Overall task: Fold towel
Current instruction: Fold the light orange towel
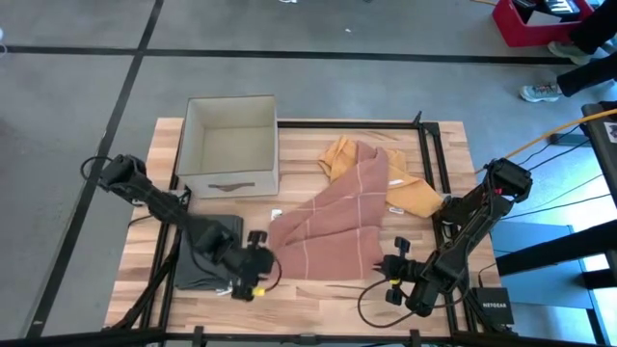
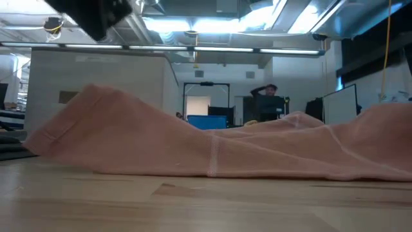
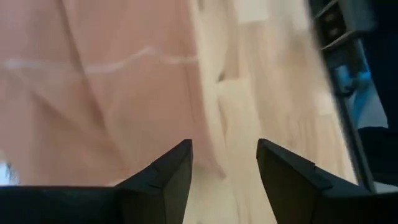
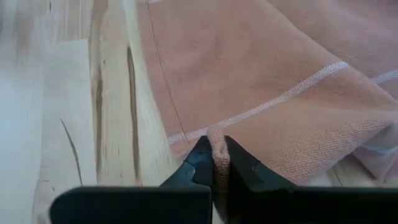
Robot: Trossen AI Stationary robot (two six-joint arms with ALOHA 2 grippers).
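A pink towel with pale stripes lies rumpled on the wooden table's middle; in the low view the towel fills the width, resting on the wood. My right gripper is at the towel's near right corner and is shut on it. My left gripper is open over the towel's near left edge; one finger is above cloth, the other above bare wood, and I see no touch. In the high view the left gripper and right gripper flank the towel's near end. My right gripper pinches a small raised ridge of the towel's hemmed edge between its two fingers, at the near right corner. The fingers slant down from the table's near right side. The rest of the towel lies slack on the table.
A beige open box stands at the far left. A yellow cloth lies partly under the towel's far right. A dark grey folded cloth lies beneath my left arm. Black frame rails cross the tabletop.
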